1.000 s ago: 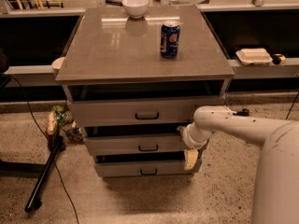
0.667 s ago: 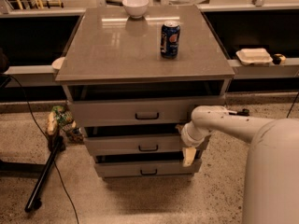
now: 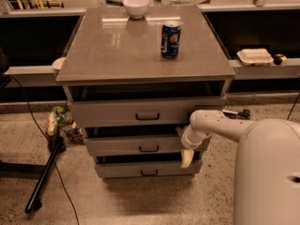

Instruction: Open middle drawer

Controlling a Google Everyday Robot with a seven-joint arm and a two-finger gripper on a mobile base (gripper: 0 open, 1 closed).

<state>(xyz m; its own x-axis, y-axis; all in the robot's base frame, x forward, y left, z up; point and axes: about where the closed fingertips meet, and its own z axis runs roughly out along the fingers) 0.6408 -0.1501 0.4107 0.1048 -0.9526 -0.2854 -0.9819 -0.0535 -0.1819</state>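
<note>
A grey desk (image 3: 117,55) with three drawer fronts stacked beneath its top is seen in the centre of the frame. The middle drawer (image 3: 122,146) is located just below centre, between the taller, wider top drawer (image 3: 108,112) and the smaller bottom drawer (image 3: 122,170). A small dark bar handle (image 3: 148,148) is set at the middle of its flat front, and a dark gap is visible along its upper edge.

The end effector (image 3: 186,161) is found right of centre, at the right end of the middle drawer's front, pointing downwards so that its pale tip overlaps the right end of the bottom drawer. It is open, and contact with the drawer front cannot be confirmed. It is carried by a white arm (image 3: 220,125) that reaches in from the rounded robot body (image 3: 269,172) filling the lower right corner.

On the desk top, a blue can (image 3: 170,40) is placed upright towards the right, and a white bowl (image 3: 136,6) is placed near the far edge. A white lidded container (image 3: 254,56) is seen on a ledge (image 3: 28,71) at the right of the frame. On the speckled floor (image 3: 140,200) to the left of the desk, a colourful bag (image 3: 61,118) is lying, with a black pole (image 3: 44,177) slanting towards the lower left.
</note>
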